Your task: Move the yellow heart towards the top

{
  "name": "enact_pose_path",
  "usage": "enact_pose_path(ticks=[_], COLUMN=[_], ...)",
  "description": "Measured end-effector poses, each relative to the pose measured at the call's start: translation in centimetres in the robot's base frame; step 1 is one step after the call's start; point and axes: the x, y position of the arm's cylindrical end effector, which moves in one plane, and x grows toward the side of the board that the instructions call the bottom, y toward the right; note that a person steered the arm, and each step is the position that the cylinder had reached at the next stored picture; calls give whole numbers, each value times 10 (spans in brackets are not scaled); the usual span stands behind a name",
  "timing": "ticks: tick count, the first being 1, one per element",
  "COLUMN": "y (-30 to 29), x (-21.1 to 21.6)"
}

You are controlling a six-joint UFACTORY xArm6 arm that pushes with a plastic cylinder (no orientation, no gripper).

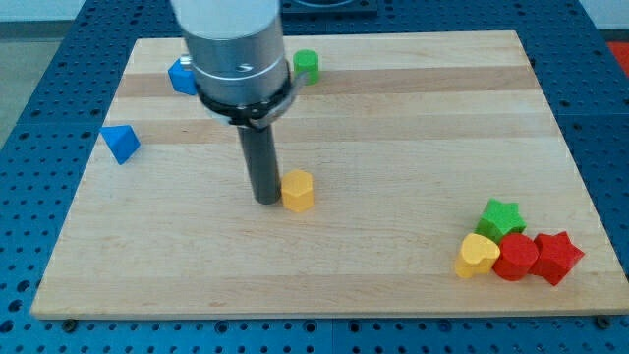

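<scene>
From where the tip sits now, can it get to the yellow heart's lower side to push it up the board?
Probably yes. My tip is beside the yellow hexagon, far from the yellow heart. The hexagon stands in between, with bare board beyond it, and the heart's lower-left side is open; the red blocks crowd only its right.

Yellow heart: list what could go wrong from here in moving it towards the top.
1. My tip sits beside the yellow hexagon block mid-board, far from the yellow heart; travelling right could drag that wrong yellow block along.
2. The yellow heart is packed against the green star and a red block, with the red star beyond. Pushing it upward would likely shove the green star too.
3. The cluster lies near the board's bottom edge, leaving little room below it.
</scene>
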Motion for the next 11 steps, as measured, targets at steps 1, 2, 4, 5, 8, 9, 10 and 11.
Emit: enact_pose_path(ticks=[1,2,4,5,8,9,10,11], y=[22,46,107,140,106,138,154,155], x=[0,0,9,22,-1,-11,-6,1])
